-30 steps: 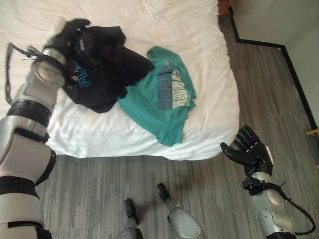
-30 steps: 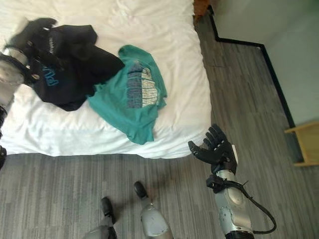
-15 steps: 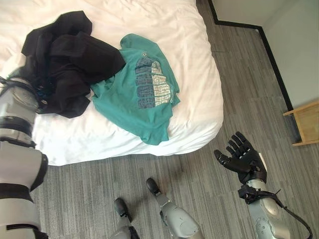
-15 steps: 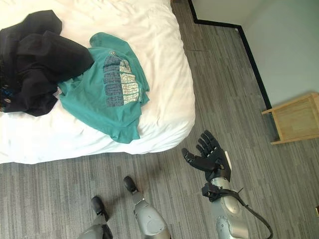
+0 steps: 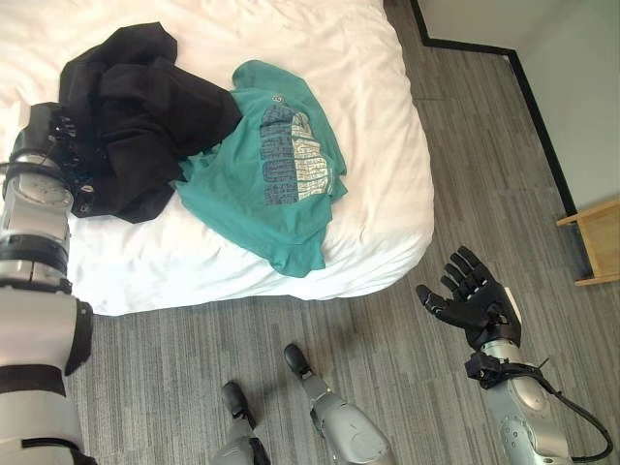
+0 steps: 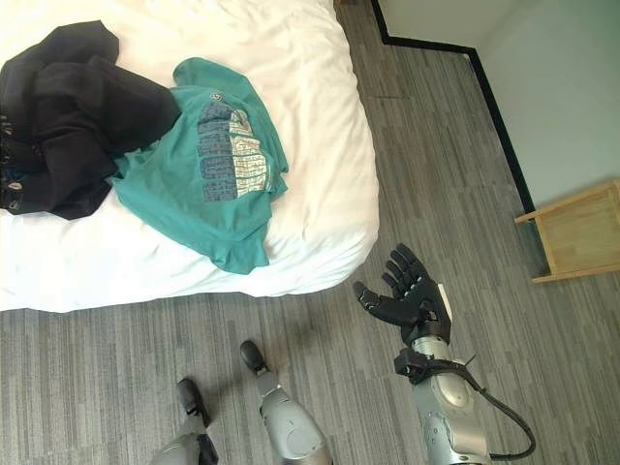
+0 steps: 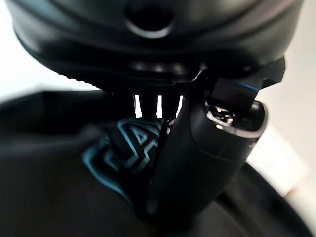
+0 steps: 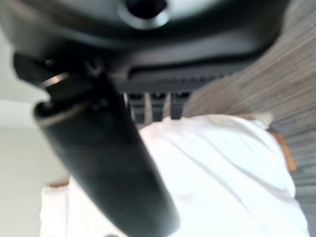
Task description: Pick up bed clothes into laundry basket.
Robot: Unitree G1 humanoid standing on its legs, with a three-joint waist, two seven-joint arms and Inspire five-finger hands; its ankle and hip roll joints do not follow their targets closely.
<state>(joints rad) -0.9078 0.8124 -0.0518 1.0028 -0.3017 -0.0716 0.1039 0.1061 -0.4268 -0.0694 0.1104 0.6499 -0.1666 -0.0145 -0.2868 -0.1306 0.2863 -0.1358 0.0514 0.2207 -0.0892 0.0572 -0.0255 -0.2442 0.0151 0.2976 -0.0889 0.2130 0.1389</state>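
A black garment point(image 5: 136, 116) lies crumpled on the white bed point(image 5: 358, 126) at upper left of the frame, overlapping a teal T-shirt point(image 5: 271, 184) at centre. The left hand point(image 7: 197, 158) is buried in the black cloth, thumb pressed against it; whether it grips cannot be determined. The right hand point(image 5: 472, 302) hovers over the grey floor point(image 5: 465, 184) at lower right, fingers spread, empty.

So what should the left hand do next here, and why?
Probably lift: the left hand looks curled into the black garment, which lies bunched on the bed overlapping the teal shirt. The right hand hangs open over the floor.
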